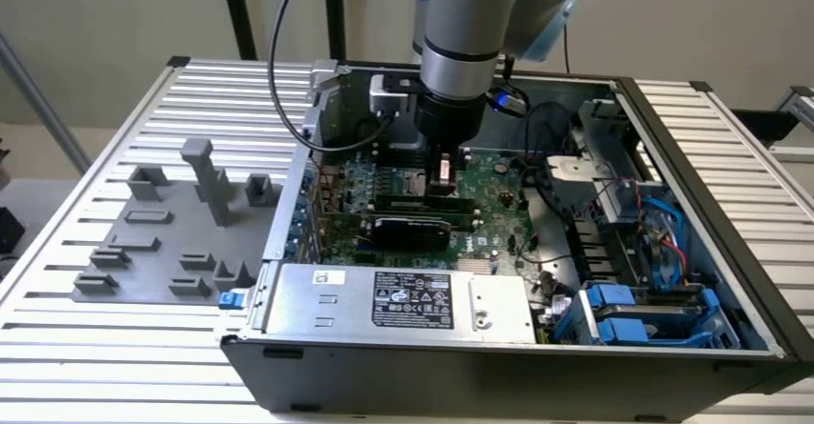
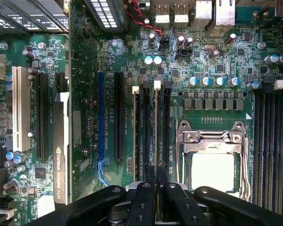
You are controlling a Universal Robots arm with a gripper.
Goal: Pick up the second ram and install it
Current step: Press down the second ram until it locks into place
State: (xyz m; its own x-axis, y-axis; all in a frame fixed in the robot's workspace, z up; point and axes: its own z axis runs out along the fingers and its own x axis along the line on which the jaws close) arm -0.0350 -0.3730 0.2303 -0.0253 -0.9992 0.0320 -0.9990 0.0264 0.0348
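Note:
In the wrist view the second ram [image 2: 156, 127] appears edge-on as a thin pale line standing along a long dark slot of the motherboard [image 2: 217, 61], its far end at a white latch. My gripper [image 2: 155, 182] is shut on its near end, the black fingers [image 2: 142, 197] pressed close on either side. Another thin stick [image 2: 134, 132] stands edge-on in a slot beside it. In the exterior view my gripper [image 1: 443, 178] reaches straight down into the open computer case, just above the motherboard [image 1: 490, 205].
A CPU socket with a metal frame [image 2: 212, 165] lies beside the slots. A graphics card [image 1: 407, 226] and the power supply [image 1: 395, 300] sit in the case towards the front. Cables [image 1: 547, 186] and blue drive bays [image 1: 642, 314] are on the exterior view's right. Grey holder blocks [image 1: 166, 243] stand outside on the exterior view's left.

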